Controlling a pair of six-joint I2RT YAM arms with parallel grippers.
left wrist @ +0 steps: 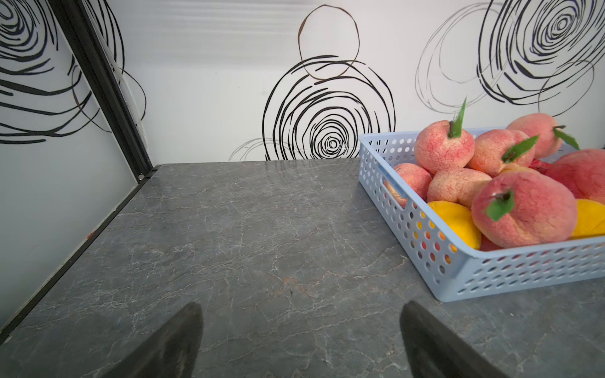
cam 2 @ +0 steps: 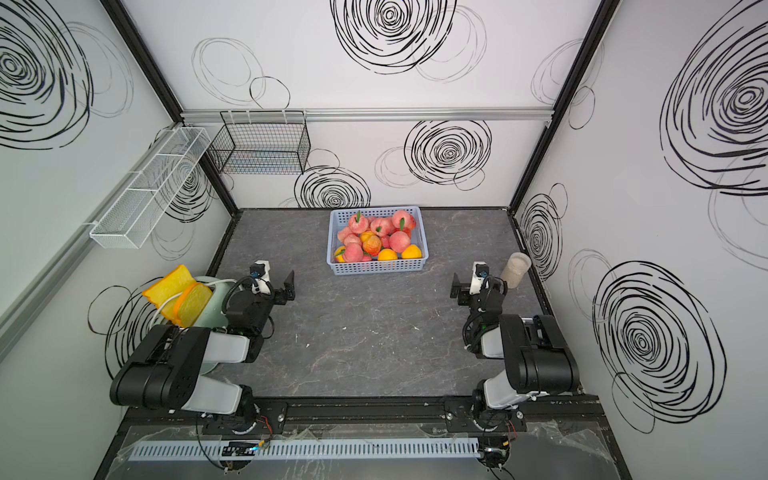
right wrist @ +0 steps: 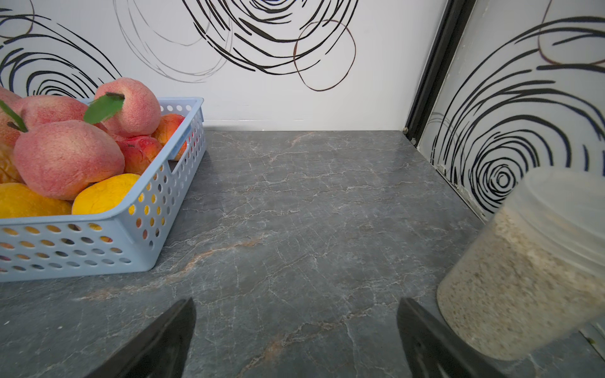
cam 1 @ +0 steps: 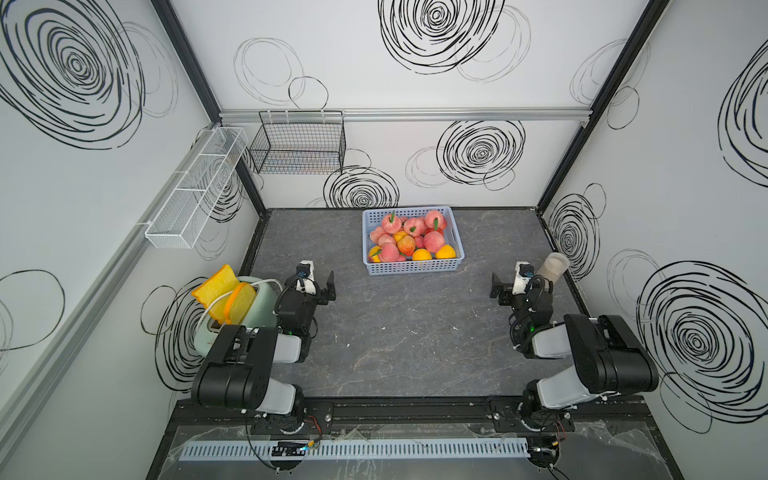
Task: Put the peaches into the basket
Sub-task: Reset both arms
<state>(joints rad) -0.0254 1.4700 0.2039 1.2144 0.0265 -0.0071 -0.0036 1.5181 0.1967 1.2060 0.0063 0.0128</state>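
While the left gripper [left wrist: 301, 307] and the right gripper [right wrist: 296, 302] both stand spread wide with nothing between their fingers, each hangs over the bare grey stone-patterned table [cam 1: 395, 332] — one at centre left, one at centre right in both top views. Beyond and between them, just above the frame's centre, the light blue basket [cam 1: 411, 270] holds the heaped peaches [cam 1: 409, 237], pink-red ones among a few yellow-orange. Farther out, a clear jar of pale grain [cam 1: 550, 268] stands just beside the right gripper, and a mint toaster [cam 1: 266, 303] with toy bread slices [cam 1: 226, 291] sits by the left arm.
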